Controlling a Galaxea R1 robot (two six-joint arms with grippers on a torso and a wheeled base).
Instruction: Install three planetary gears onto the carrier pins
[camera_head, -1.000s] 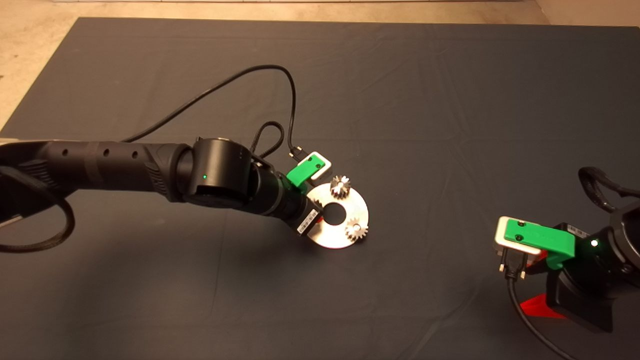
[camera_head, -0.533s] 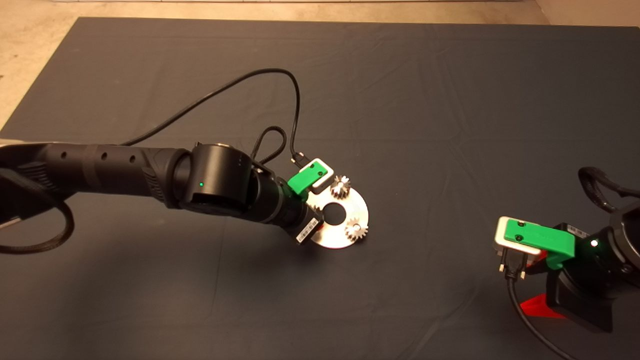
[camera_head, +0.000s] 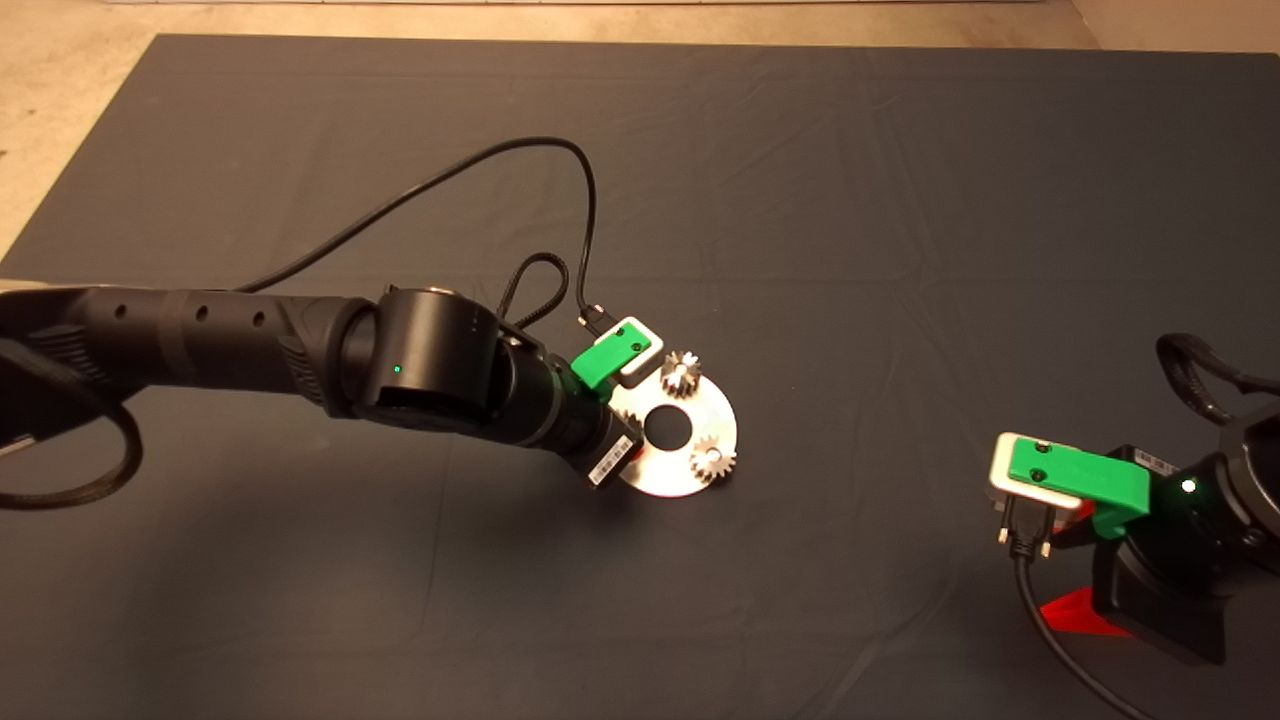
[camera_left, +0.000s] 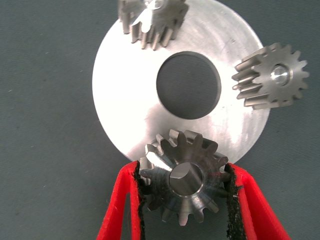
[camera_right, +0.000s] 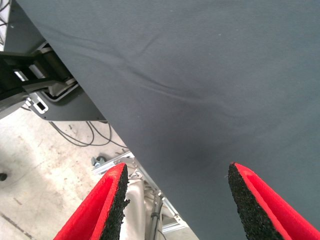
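The shiny carrier disc (camera_left: 130, 100) with its large central hole lies on the mat, mid-table in the head view (camera_head: 680, 478). Two planetary gears (camera_left: 272, 75) (camera_left: 150, 20) sit on their carrier pins; the head view shows them at the disc's far rim (camera_head: 681, 373) and right rim (camera_head: 712, 460). A third gear (camera_left: 182, 185) is held above the disc's left edge with no pin in its bore. My left gripper (camera_left: 183, 167) is shut on it, both pads against its teeth. My right gripper (camera_right: 175, 172) is parked open at the lower right, holding nothing.
A black cable (camera_head: 480, 165) loops from the left wrist over the mat behind the disc. Bare floor (camera_head: 60, 60) borders the mat at the far left. The right wrist view shows the mat's edge and a metal frame (camera_right: 145, 200) below it.
The left arm has hardly moved. The right arm has not moved.
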